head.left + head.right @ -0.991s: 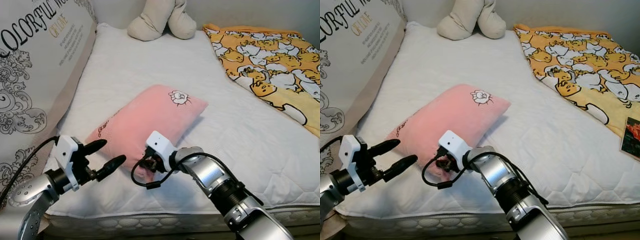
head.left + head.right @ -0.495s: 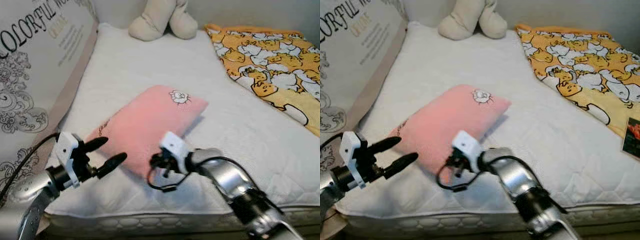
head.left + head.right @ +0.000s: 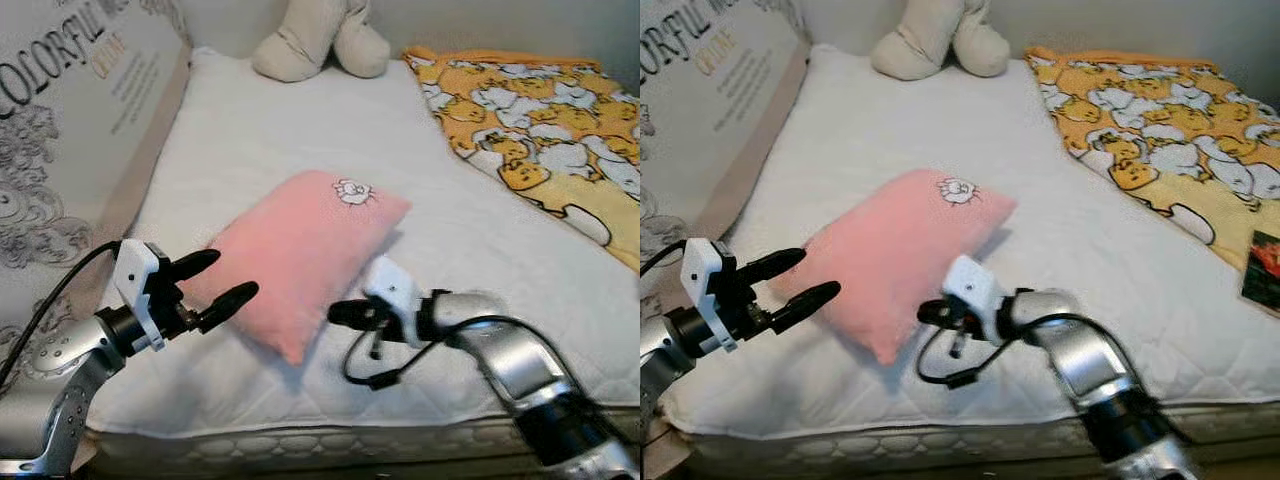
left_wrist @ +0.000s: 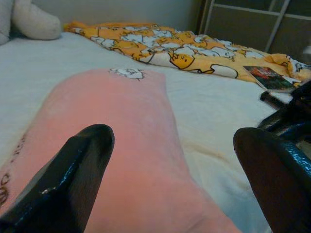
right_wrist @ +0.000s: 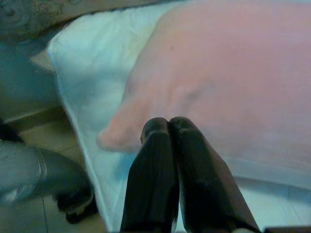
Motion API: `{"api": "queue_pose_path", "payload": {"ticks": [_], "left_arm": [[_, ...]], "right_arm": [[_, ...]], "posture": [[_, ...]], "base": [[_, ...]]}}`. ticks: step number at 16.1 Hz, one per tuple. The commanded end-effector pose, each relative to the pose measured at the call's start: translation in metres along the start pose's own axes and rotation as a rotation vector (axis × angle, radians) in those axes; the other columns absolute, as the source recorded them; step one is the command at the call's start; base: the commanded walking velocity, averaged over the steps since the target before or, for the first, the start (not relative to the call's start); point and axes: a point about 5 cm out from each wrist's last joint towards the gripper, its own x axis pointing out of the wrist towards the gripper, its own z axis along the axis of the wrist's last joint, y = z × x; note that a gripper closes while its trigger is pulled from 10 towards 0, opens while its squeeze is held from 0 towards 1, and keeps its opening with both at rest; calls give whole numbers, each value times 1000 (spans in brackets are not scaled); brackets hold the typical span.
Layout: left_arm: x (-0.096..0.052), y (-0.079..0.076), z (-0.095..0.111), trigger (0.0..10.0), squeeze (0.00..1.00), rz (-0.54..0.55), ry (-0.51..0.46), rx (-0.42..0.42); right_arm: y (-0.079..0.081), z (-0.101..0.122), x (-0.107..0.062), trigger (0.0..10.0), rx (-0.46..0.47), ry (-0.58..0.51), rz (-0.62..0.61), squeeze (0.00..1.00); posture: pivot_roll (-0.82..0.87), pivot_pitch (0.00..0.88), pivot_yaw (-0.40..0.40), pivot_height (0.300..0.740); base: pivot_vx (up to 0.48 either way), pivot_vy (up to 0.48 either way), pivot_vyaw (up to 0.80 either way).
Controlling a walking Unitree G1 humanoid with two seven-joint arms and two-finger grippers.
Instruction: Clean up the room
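a pink pillow [image 3: 305,250] lies on the white bed [image 3: 250,130], near the front edge. it is long, and its long way runs on a slant: one corner points at the front edge, close to the robot, and the far end points back and to the right, toward the yellow blanket [image 3: 540,130]. a small white picture [image 3: 352,191] sits on the far end.

the left gripper [image 3: 222,281] hangs just beside the pillow's left side. its two black fingers [image 4: 73,170] are spread wide apart, with nothing in them. in the left wrist view the pillow lies between and past them.

the right gripper [image 3: 340,313] is low over the bed, just to the right of the pillow's near corner. its fingers [image 5: 167,170] are pressed tight together and hold nothing. you cannot tell if the tips touch the pillow.

a tan soft toy [image 3: 320,40] sits at the back of the bed. a big board with letters [image 3: 70,130] leans along the left side. a small book [image 3: 1262,262] lies on the blanket at the right edge.
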Motion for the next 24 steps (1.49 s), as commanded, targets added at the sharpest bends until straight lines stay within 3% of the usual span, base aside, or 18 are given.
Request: {"api": "queue_pose_path", "payload": {"ticks": [1,4,8,15,24], "left_arm": [[1,0,-1,10000,0,-12,6,-1],[-1,1,1,10000,0,-12,14,-4],[-15,6,-3,10000,0,12,61,-2],[-25,8,-10,10000,0,36,92,-12],[-22,5,-11,10000,0,20,114,12]], "right_arm": [[-3,10,14,10000,29,19,-56,1000],[2,26,35,10000,109,74,-57,1000],[10,42,54,10000,116,183,-71,1000],[8,46,56,10000,104,250,-123,1000],[14,44,58,10000,78,275,-120,1000]], "posture": [[-43,0,-11,740],[-31,4,-13,740],[-21,6,-20,740],[-23,16,-19,740],[-25,16,-13,740]], "base": [[0,0,0],[0,0,0],[0,0,0],[0,0,0],[0,0,0]]}}
